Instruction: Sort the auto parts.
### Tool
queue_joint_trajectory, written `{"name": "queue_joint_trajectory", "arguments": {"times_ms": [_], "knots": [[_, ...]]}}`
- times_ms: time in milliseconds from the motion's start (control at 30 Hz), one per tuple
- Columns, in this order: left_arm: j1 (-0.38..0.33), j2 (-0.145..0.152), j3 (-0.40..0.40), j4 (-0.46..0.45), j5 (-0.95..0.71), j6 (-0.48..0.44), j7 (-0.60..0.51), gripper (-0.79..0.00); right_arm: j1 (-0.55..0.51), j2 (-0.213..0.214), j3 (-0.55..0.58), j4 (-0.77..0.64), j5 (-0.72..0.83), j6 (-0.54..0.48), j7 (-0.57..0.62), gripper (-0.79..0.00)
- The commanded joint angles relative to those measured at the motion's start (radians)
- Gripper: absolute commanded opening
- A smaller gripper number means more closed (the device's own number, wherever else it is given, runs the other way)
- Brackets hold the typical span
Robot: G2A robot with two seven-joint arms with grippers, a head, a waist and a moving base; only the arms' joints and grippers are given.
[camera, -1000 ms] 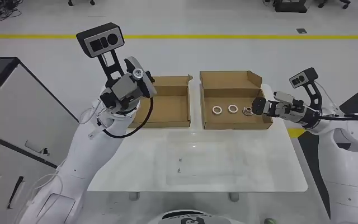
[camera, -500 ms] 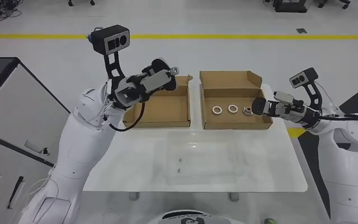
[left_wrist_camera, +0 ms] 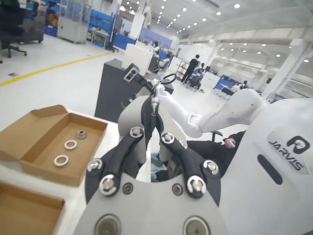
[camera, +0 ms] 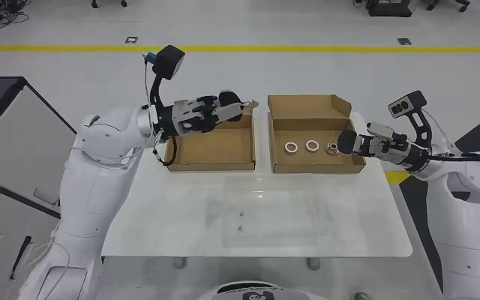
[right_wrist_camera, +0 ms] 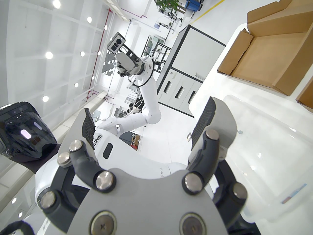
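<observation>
My left gripper (camera: 244, 106) hangs above the back right corner of the empty left cardboard box (camera: 214, 146). It is shut on a small metal screw (left_wrist_camera: 154, 104), which sticks out past the fingertips. The right cardboard box (camera: 315, 161) holds two metal rings (camera: 292, 147) (camera: 312, 145) and a flanged nut (camera: 330, 147); the left wrist view shows the same rings (left_wrist_camera: 61, 160) (left_wrist_camera: 70, 144) and nut (left_wrist_camera: 81, 134). My right gripper (camera: 342, 142) is open with nothing between its fingers (right_wrist_camera: 205, 121), just beside that box's right wall.
A clear plastic tray (camera: 300, 225) lies on the white table in front of the boxes, with two small screws (camera: 241, 220) near its left end. A white cabinet (camera: 30, 150) stands off the table's left side.
My left arm has swung from raised beside the table's left end, rightward and down, to above the left box, with the screw still in it. The right arm has not moved.
</observation>
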Motion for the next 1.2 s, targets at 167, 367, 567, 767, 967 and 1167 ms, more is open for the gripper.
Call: {"name": "queue_joint_trajectory", "arguments": {"times_ms": [167,367,567,767,967,1167], "knots": [[0.000,0.012,0.012,0.015,0.168,0.063,-0.051,-0.785,0.000,0.000,0.000,0.000,0.000,0.000,0.000,0.000],[-0.010,0.020,0.029,0.025,0.283,0.101,-0.080,-0.785,0.000,0.000,0.000,0.000,0.000,0.000,0.000,0.000],[-0.018,0.021,0.036,0.027,0.313,0.105,-0.078,-0.785,0.000,0.000,0.000,0.000,0.000,0.000,0.000,0.000],[-0.022,0.022,0.052,0.020,0.378,0.136,-0.070,-0.785,0.000,0.000,0.000,0.000,0.000,0.000,0.000,0.000],[-0.158,0.004,0.193,0.120,0.586,0.293,-0.110,-0.785,0.000,0.000,0.000,0.000,0.000,0.000,0.000,0.000],[-0.331,-0.039,0.373,0.300,0.748,0.384,-0.137,-0.785,0.000,0.000,0.000,0.000,0.000,0.000,0.000,0.000]]}}
